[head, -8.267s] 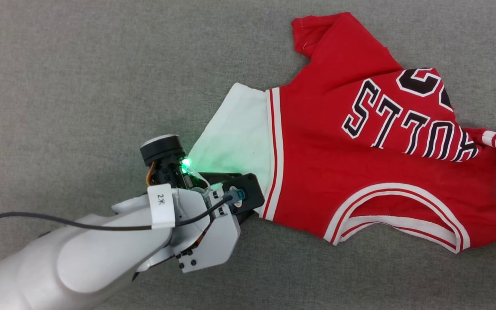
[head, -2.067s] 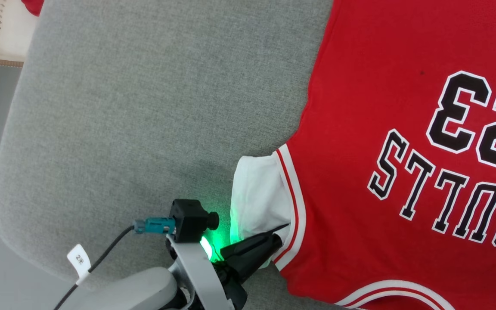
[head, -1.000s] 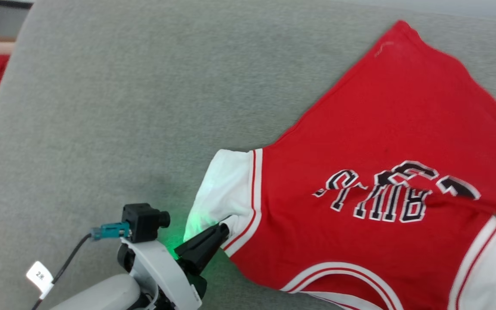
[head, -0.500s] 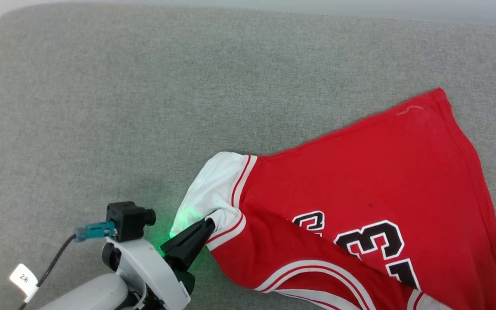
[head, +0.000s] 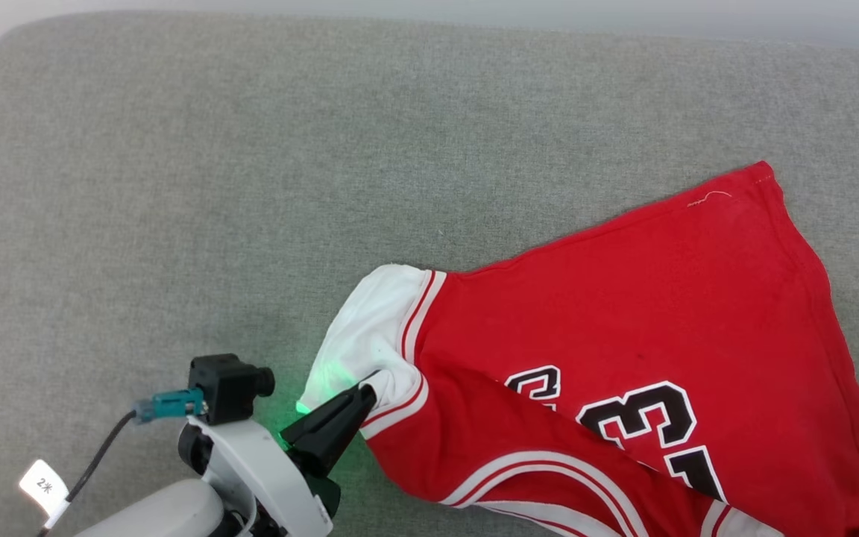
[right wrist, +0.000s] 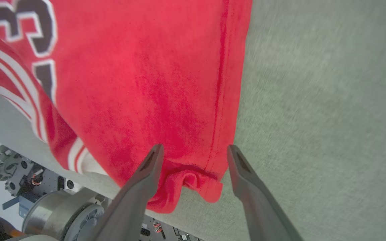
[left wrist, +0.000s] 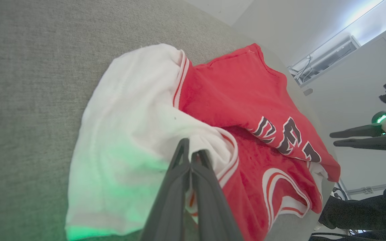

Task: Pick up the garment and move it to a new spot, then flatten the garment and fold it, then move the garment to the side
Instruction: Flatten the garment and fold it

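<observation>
Garment (head: 623, 313): red jersey lying on the grey padded surface (head: 250, 186), in the right half of the head view. Its lower hem points toward the far right. Its striped neckline and the near edge run off the bottom of that view. It is not flat: a fold crosses the chest, so we read the number 23 (head: 646, 418) only in part, and the lettering is tucked under.

Left gripper (head: 365, 389): fingers pressed together, clamped on the edge of the white sleeve (head: 370, 335) just beside its red-and-white trim. In the left wrist view the sleeve cloth bunches up around the fingertips (left wrist: 189, 152), and a green glow falls on the white fabric below them.

Right gripper (right wrist: 194, 147): fingers well apart, nothing clamped. In its own wrist view they straddle a crumpled red hem corner (right wrist: 186, 187) near the surface's edge. We cannot tell whether either finger touches the cloth.

The left wrist view shows that gripper (left wrist: 332, 139) beyond the garment's far end, with a gap between its fingers.
</observation>
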### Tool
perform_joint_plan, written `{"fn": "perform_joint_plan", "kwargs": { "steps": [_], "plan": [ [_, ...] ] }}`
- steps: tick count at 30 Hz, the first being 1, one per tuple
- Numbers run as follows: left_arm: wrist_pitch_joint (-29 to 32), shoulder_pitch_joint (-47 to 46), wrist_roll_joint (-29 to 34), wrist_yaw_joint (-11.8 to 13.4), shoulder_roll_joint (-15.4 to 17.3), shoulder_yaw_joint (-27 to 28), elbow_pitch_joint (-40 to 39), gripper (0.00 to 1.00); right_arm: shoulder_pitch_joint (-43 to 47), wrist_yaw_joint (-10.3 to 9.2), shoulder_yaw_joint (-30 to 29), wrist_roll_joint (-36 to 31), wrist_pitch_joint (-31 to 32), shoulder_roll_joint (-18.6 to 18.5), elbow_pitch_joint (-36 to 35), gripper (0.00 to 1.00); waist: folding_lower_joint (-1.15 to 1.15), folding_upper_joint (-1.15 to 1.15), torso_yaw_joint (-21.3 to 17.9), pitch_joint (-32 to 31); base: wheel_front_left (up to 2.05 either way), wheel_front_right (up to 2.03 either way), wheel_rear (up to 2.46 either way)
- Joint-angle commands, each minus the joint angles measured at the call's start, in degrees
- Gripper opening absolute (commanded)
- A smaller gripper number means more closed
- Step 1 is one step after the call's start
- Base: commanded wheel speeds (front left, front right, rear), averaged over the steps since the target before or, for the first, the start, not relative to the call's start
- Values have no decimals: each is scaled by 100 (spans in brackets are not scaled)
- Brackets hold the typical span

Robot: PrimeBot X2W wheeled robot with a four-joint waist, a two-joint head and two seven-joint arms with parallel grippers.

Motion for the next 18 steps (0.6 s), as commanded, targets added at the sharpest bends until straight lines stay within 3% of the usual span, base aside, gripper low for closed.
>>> {"fn": "perform_joint_plan", "kwargs": {
  "steps": [1,5,9,18],
  "plan": [
    [-17,52,64,38,-1,4,-18,0,-72,-5,-111,78,36,1,-75,100,0,0,8,6,0,0,0],
    [14,-21,107,28,-70,-28,-71,0,-351,-5,-786,327,218,-181,-500,100,0,0,98,65,0,0,0],
    [60,-159,194,-32,-178,-67,-75,0,-1127,-5,-1094,193,53,-329,-433,100,0,0,261,178,0,0,0],
    [152,-486,319,-192,-395,-92,42,0,-3243,-5,451,-788,-673,-481,926,100,0,0,709,624,0,0,0]
  ]
}}
